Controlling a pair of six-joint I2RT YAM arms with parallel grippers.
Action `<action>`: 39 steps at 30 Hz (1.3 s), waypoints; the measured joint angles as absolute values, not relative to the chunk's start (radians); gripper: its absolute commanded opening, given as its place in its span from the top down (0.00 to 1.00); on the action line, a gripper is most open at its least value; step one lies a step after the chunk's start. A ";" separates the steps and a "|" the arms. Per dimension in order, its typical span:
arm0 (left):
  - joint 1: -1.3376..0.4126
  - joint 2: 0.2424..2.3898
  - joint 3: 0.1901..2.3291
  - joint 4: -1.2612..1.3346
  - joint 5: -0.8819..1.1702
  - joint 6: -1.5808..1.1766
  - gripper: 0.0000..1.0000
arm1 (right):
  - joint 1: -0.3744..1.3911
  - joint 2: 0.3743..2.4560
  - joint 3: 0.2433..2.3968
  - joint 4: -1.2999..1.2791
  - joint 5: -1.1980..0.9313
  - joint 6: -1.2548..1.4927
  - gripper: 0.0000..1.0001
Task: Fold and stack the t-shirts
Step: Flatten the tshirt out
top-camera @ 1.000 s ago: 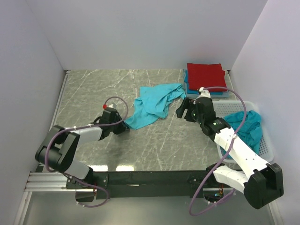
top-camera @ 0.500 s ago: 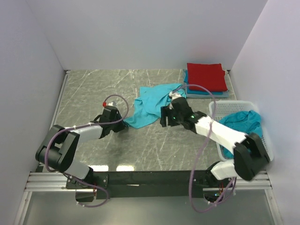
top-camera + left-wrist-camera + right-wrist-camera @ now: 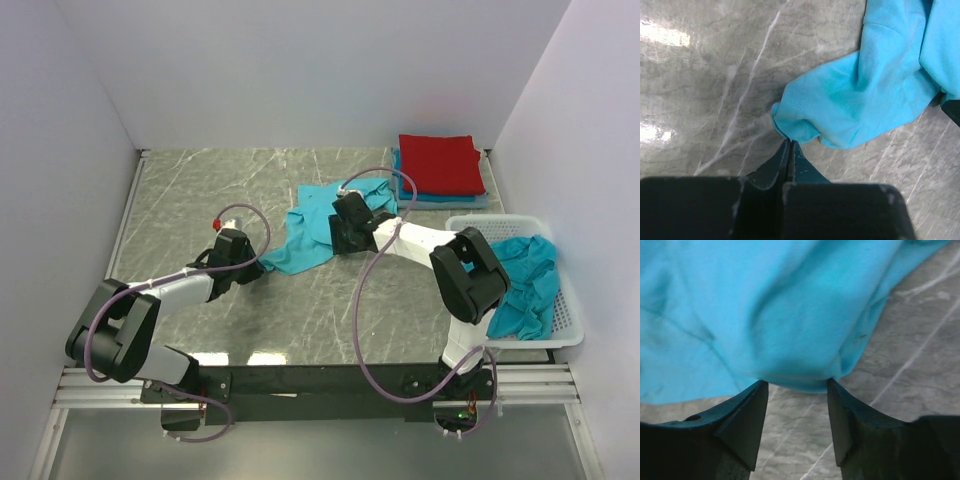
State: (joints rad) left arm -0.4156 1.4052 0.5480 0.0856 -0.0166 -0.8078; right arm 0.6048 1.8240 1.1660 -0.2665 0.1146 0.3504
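A crumpled turquoise t-shirt [image 3: 322, 222] lies mid-table. My left gripper [image 3: 262, 268] is at its near-left corner. In the left wrist view the left gripper [image 3: 789, 143] is shut, its tips pinching the very edge of the turquoise t-shirt's [image 3: 860, 95] hem. My right gripper [image 3: 345, 236] sits at the shirt's right side. In the right wrist view the right gripper [image 3: 796, 386] is open, its fingertips [image 3: 760, 390] touching a hanging fold of the turquoise t-shirt [image 3: 780, 315] that bulges between them. A folded red t-shirt [image 3: 438, 163] tops a blue t-shirt [image 3: 404, 192] at the back right.
A white lattice basket [image 3: 562, 332] at the right edge holds more turquoise t-shirts [image 3: 528, 285]. White walls enclose the marble table [image 3: 200, 190] on the left, back and right. Both arms' cables loop above the table near the shirt.
My right arm has swung left from beside the stack to the shirt's right side, and its jaws have narrowed. My left gripper has shut at the shirt's corner.
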 measured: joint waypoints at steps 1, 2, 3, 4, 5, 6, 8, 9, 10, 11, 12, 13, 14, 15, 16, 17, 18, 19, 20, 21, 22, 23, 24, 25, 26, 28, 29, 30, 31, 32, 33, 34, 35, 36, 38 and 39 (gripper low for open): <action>-0.416 1.405 0.548 0.086 -0.019 -0.807 0.99 | 0.605 1.831 1.166 -0.269 0.131 0.353 0.46; -0.416 1.405 0.548 0.086 -0.021 -0.807 0.99 | 0.605 1.835 1.166 -0.272 0.146 0.358 0.47; -0.416 1.405 0.548 0.086 -0.024 -0.806 0.99 | 0.605 1.839 1.166 -0.276 0.162 0.361 0.50; -0.416 1.405 0.548 0.085 -0.025 -0.806 1.00 | 0.605 1.841 1.166 -0.279 0.180 0.365 0.56; -0.416 1.405 0.548 0.085 -0.026 -0.805 0.99 | 0.605 1.842 1.166 -0.279 0.197 0.369 0.75; -0.416 1.405 0.548 0.084 -0.028 -0.805 0.99 | 0.605 1.843 1.167 -0.279 0.210 0.370 0.84; -0.416 1.405 0.548 0.081 -0.034 -0.805 0.99 | 0.605 1.846 1.167 -0.279 0.233 0.374 0.96; -0.416 1.405 0.548 0.078 -0.039 -0.805 0.99 | 0.605 1.847 1.167 -0.279 0.246 0.377 1.00; -0.416 1.405 0.549 0.073 -0.045 -0.804 0.99 | 0.604 1.847 1.167 -0.281 0.256 0.379 1.00; -0.416 1.404 0.550 0.065 -0.053 -0.803 0.99 | 0.605 1.846 1.167 -0.283 0.269 0.381 1.00; -0.416 1.402 0.550 0.059 -0.059 -0.801 1.00 | 0.605 1.843 1.167 -0.288 0.282 0.381 1.00; -0.415 1.397 0.551 0.050 -0.068 -0.799 0.99 | 0.605 1.837 1.168 -0.298 0.300 0.380 1.00; -0.414 1.389 0.554 0.037 -0.078 -0.797 0.99 | 0.605 1.827 1.168 -0.313 0.318 0.377 1.00; -0.413 1.378 0.559 0.025 -0.090 -0.797 0.99 | 0.604 1.813 1.168 -0.327 0.336 0.376 1.00; -0.413 1.362 0.566 0.009 -0.105 -0.797 1.00 | 0.604 1.790 1.168 -0.343 0.358 0.372 1.00; -0.413 1.342 0.575 -0.008 -0.119 -0.796 0.99 | 0.604 1.761 1.169 -0.361 0.379 0.368 1.00; -0.413 1.320 0.583 -0.022 -0.134 -0.793 0.99 | 0.604 1.727 1.172 -0.378 0.397 0.363 1.00; -0.413 1.288 0.594 -0.042 -0.155 -0.789 0.99 | 0.604 1.691 1.178 -0.394 0.414 0.358 1.00; -0.412 1.253 0.607 -0.065 -0.176 -0.786 1.00 | 0.604 1.654 1.185 -0.407 0.429 0.353 1.00; -0.411 1.225 0.620 -0.079 -0.192 -0.782 0.99 | 0.604 1.614 1.196 -0.420 0.443 0.347 1.00; -0.411 1.188 0.640 -0.099 -0.218 -0.779 0.99 | 0.604 1.573 1.209 -0.431 0.453 0.341 1.00; -0.411 1.151 0.664 -0.121 -0.241 -0.775 0.99 | 0.604 1.531 1.220 -0.439 0.458 0.334 1.00; -0.411 1.119 0.683 -0.134 -0.261 -0.772 0.99 | 0.604 1.482 1.234 -0.447 0.466 0.323 1.00; -0.411 1.080 0.705 -0.149 -0.282 -0.769 0.99 | 0.604 1.443 1.245 -0.451 0.468 0.317 1.00; -0.411 1.044 0.723 -0.165 -0.303 -0.766 0.99 | 0.604 1.398 1.253 -0.452 0.467 0.309 1.00; -0.411 0.958 0.768 -0.200 -0.359 -0.759 0.99 | 0.604 1.308 1.269 -0.463 0.467 0.295 1.00; -0.411 0.929 0.787 -0.217 -0.380 -0.760 0.99 | 0.604 1.275 1.274 -0.467 0.464 0.291 1.00; -0.411 0.889 0.817 -0.244 -0.411 -0.760 0.99 | 0.604 1.235 1.281 -0.474 0.462 0.287 1.00; -0.411 0.869 0.834 -0.258 -0.427 -0.760 0.99 | 0.604 1.206 1.289 -0.483 0.458 0.285 1.00; -0.410 0.840 0.859 -0.281 -0.450 -0.760 0.99 | 0.604 1.170 1.297 -0.493 0.447 0.278 1.00; -0.410 0.817 0.882 -0.300 -0.468 -0.760 0.99 | 0.604 1.141 1.306 -0.502 0.439 0.272 1.00; -0.409 0.790 0.908 -0.321 -0.483 -0.760 0.99 | 0.604 1.109 1.318 -0.514 0.424 0.265 1.00; -0.409 0.765 0.933 -0.338 -0.496 -0.760 0.99 | 0.604 1.079 1.331 -0.525 0.410 0.258 1.00; -0.409 0.743 0.955 -0.350 -0.505 -0.760 0.99 | 0.604 1.051 1.346 -0.536 0.393 0.251 1.00; -0.409 0.686 1.007 -0.373 -0.522 -0.759 0.99 | 0.604 0.997 1.377 -0.551 0.350 0.239 1.00; -0.409 0.662 1.029 -0.381 -0.526 -0.758 0.99 | 0.604 0.967 1.395 -0.561 0.324 0.235 1.00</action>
